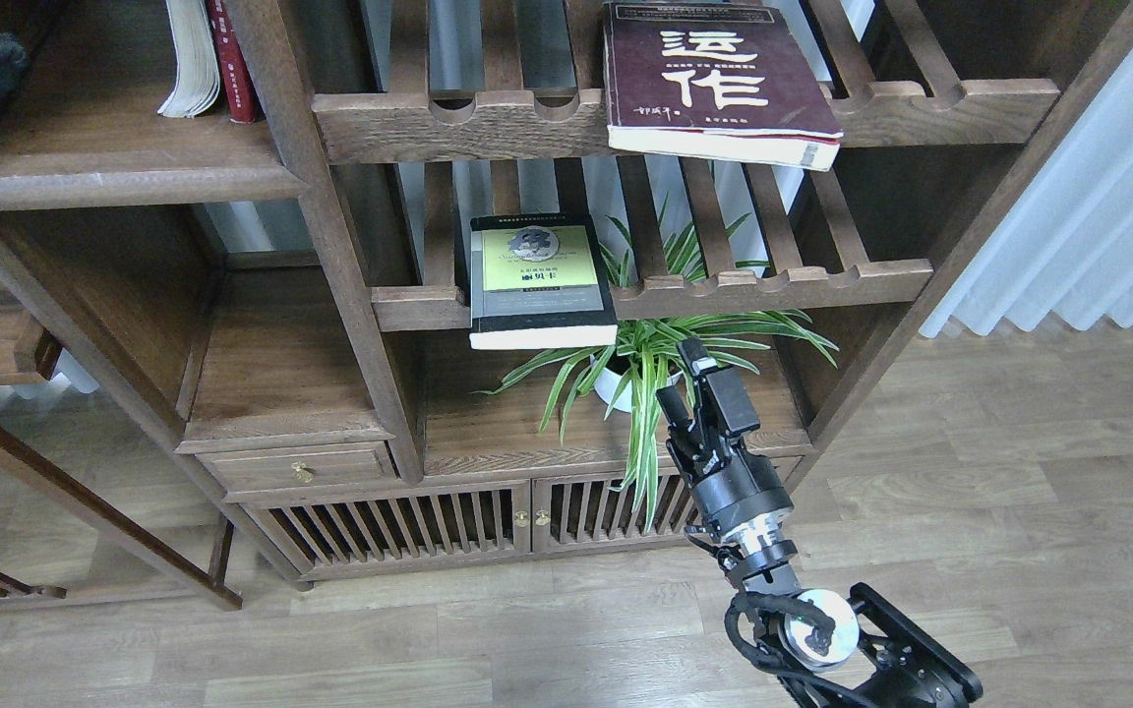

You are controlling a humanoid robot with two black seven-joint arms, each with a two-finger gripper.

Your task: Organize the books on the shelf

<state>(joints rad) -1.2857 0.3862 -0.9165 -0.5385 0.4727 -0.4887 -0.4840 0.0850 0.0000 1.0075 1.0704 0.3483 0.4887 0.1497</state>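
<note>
Four books show. A thick maroon book [721, 84] with big white Chinese characters lies flat on the upper slatted rack [488, 123], overhanging its front rail. A black-grey book [539, 282] with a yellow-green panel lies flat on the lower slatted rack [773, 285]. A pale book [190, 59] stands upright on the solid shelf [114, 167] at upper left, beside a red spine. One gripper [686, 379] shows, the right, empty before a potted plant [640, 369], fingers slightly parted.
</note>
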